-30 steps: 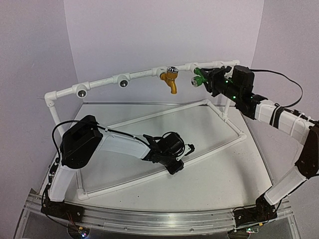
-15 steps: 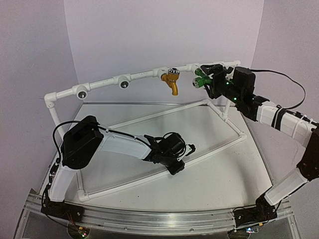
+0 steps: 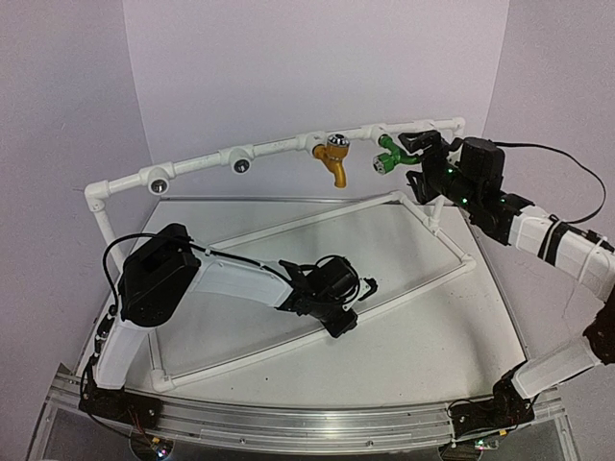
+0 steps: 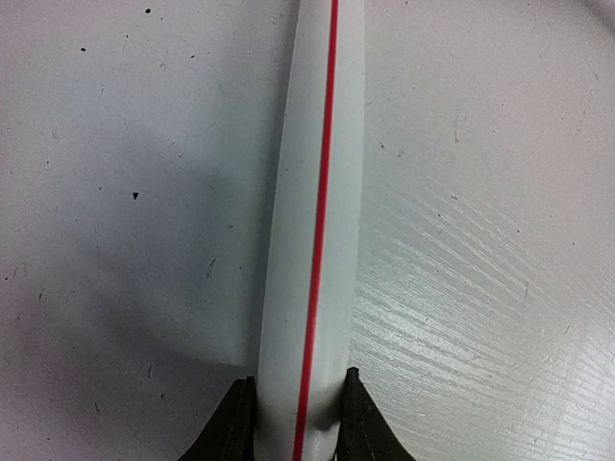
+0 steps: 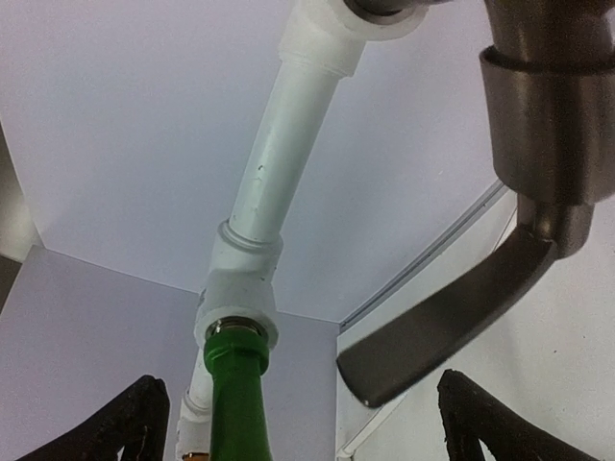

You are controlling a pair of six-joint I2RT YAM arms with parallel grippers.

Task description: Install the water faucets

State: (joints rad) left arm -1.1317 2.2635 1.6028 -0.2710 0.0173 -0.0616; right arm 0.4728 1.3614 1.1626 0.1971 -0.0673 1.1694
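One pale worktop (image 3: 413, 336) carries everything I am watching, and the white pipe frame (image 3: 197, 160) stands across most of it, its base flat on the surface and its top bar arching along the back. My left arm (image 3: 231, 279) reaches low over the middle of the worktop, while my right arm (image 3: 538, 230) stretches up toward the frame's far right corner. On the wrist view the left end effector (image 4: 293, 423) is pinched narrow on a base pipe (image 4: 317, 192) that has a red stripe, with both fingers pressed against its sides. The right end effector (image 3: 413, 161) stands wide and holds nothing. Its fingertips sit on either side of the green faucet (image 3: 386, 154) without touching it. That green faucet hangs from a fitting at the right end of the top bar, and just left of it the mustard-yellow faucet (image 3: 332, 159) hangs from the next fitting, spout down. A grey faucet (image 5: 543, 125) looms close in the right wrist view, though I cannot tell how it is seated. Two silver-centred sockets (image 3: 157, 177) remain bare further left.
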